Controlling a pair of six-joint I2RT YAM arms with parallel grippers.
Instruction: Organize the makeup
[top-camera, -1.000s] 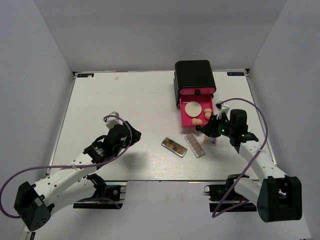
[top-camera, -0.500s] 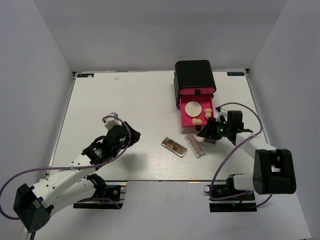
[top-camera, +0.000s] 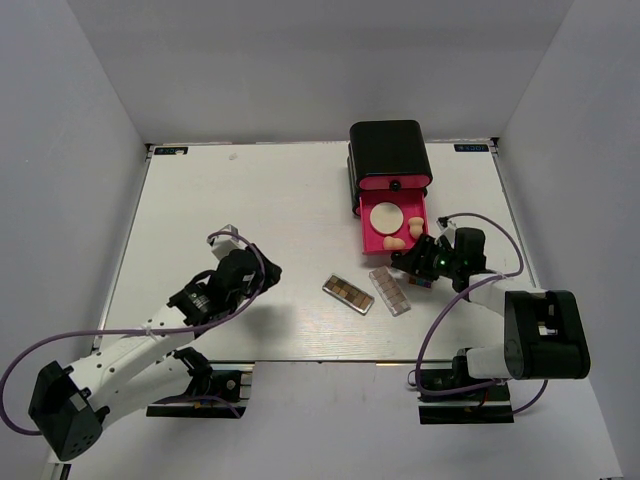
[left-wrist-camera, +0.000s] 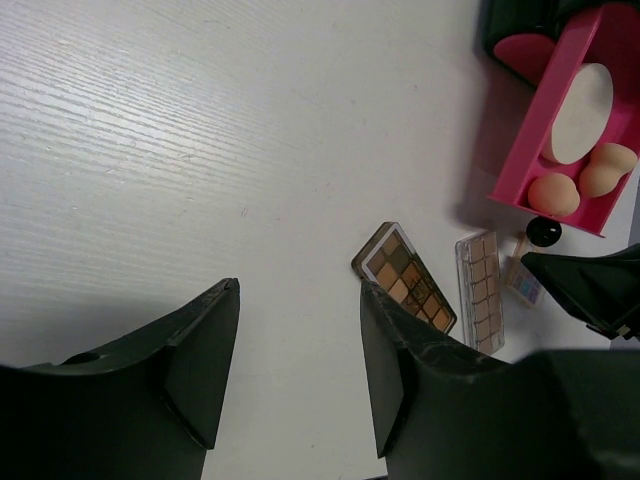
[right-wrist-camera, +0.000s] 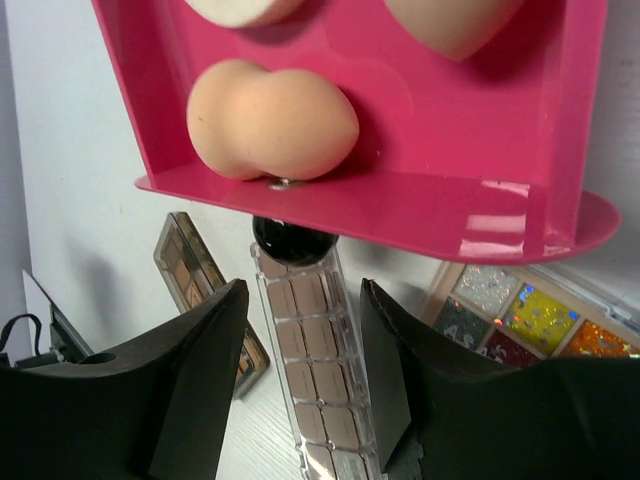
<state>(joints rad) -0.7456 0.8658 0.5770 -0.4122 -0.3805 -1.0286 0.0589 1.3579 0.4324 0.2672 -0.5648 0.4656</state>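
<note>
So on our end the right gripper (right-wrist-camera: 302, 290) has its fingers spread, nothing pinched between them. Right off the fingertips we've got the black round knob (right-wrist-camera: 293, 240) of the glossy pink plastic drawer (right-wrist-camera: 380, 215), which stands pulled out of the black box (top-camera: 389, 148). Inside the drawer, just past the tips, sits one beige egg-shaped sponge (right-wrist-camera: 272, 118). The second beige egg sponge (right-wrist-camera: 455, 25) is further in and off to the side, and we can see a sliver of the round cream puff (right-wrist-camera: 240, 8) beyond that. The long clear pinkish palette (right-wrist-camera: 312, 385) lies on the white table (top-camera: 250, 200), under the gap between the two fingers. The brown rectangular palette (right-wrist-camera: 188, 258) peeks out beside one finger, and the small square multicolour palette (right-wrist-camera: 515, 315) sits outside the other.

The left gripper (left-wrist-camera: 298, 290) is well apart from all that, with its fingers spread over bare tabletop and gripping nothing. Ahead of its fingers we see the two long palettes lying side by side, close but not touching, and the drawer further on.
</note>
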